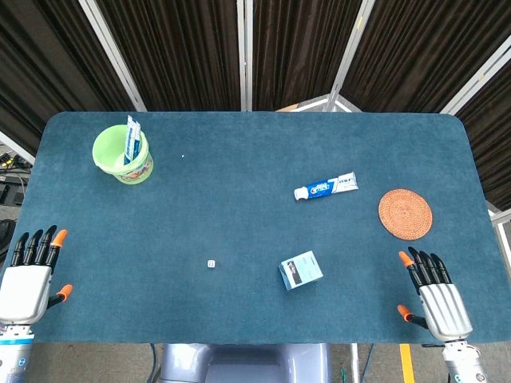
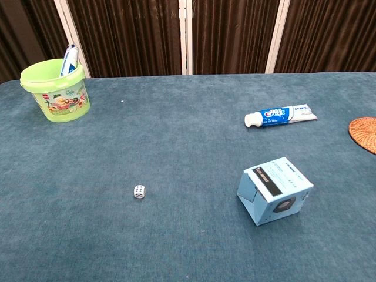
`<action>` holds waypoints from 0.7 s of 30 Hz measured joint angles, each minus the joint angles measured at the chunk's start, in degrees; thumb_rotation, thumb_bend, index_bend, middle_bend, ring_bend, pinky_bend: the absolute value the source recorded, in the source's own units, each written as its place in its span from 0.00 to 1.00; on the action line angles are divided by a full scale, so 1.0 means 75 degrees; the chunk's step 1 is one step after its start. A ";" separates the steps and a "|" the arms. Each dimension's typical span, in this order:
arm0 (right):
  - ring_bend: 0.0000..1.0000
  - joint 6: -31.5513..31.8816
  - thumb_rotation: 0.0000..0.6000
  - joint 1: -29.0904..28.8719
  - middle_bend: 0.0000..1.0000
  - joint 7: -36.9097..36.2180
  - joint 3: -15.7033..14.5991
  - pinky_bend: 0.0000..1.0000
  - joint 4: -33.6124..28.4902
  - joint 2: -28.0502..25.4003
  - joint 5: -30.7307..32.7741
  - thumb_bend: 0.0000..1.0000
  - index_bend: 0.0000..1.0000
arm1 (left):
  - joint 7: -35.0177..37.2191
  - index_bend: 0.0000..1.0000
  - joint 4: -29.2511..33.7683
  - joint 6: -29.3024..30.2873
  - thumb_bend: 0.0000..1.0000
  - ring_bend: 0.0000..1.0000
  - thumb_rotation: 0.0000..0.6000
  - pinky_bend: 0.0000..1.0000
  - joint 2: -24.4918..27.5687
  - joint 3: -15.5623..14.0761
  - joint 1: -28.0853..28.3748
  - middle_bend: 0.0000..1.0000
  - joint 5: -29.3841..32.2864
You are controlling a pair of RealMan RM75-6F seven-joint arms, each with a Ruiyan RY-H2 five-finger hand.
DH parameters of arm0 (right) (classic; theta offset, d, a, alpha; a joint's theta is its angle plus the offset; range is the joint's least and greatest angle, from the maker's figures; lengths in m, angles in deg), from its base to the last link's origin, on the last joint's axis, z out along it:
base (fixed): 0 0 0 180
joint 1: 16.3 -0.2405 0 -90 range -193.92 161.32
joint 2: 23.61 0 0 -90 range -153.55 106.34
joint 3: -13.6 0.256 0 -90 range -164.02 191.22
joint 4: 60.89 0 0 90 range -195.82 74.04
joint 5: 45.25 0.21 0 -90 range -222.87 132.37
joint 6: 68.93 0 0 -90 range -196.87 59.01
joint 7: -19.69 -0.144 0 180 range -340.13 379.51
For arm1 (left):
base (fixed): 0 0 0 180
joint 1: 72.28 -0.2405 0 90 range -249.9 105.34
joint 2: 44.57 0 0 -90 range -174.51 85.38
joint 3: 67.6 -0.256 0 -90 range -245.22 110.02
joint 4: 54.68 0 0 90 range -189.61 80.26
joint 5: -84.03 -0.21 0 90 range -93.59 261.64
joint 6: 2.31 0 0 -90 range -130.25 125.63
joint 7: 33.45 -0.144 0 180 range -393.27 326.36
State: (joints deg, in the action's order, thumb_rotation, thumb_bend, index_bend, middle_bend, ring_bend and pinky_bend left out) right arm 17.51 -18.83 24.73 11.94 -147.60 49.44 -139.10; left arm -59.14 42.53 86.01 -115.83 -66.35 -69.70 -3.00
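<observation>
My left hand (image 1: 30,275) hovers above the table's near left corner, fingers stretched out and apart, holding nothing. My right hand (image 1: 433,295) hovers above the near right, flat with its fingers straight, also holding nothing. Neither hand shows in the chest view. Nearest the right hand are a small light-blue box (image 1: 301,270) (image 2: 274,189) and a round woven coaster (image 1: 405,213) (image 2: 363,133). A blue-and-white toothpaste tube (image 1: 326,187) (image 2: 281,115) lies further back. A white die (image 1: 211,263) (image 2: 139,191) sits near the middle front.
A green bucket (image 1: 122,155) (image 2: 55,89) with a tube standing in it is at the far left of the blue table (image 1: 239,199). Dark curtains hang behind the far edge.
</observation>
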 measured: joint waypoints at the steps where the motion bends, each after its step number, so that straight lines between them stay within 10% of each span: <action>1: 0.00 0.0000 1.00 0.0000 0.00 0.0004 -0.0002 0.00 -0.0009 -0.0005 -0.0003 0.07 0.00 | -0.0003 0.00 -0.0006 -0.0012 0.00 0.00 1.00 0.00 -0.0003 0.0000 0.0004 0.00 0.0006; 21: 0.00 0.0037 1.00 0.0012 0.00 -0.0137 0.0089 0.00 -0.0076 -0.0093 0.0117 0.07 0.00 | 0.0394 0.01 -0.0415 -0.0435 0.01 0.00 1.00 0.00 0.0044 -0.0059 0.0447 0.00 -0.0559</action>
State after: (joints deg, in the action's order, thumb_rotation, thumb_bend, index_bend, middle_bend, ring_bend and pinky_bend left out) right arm 17.79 -18.74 23.71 12.60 -148.17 48.74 -138.22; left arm -56.18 39.42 82.75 -115.50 -66.79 -66.34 -7.19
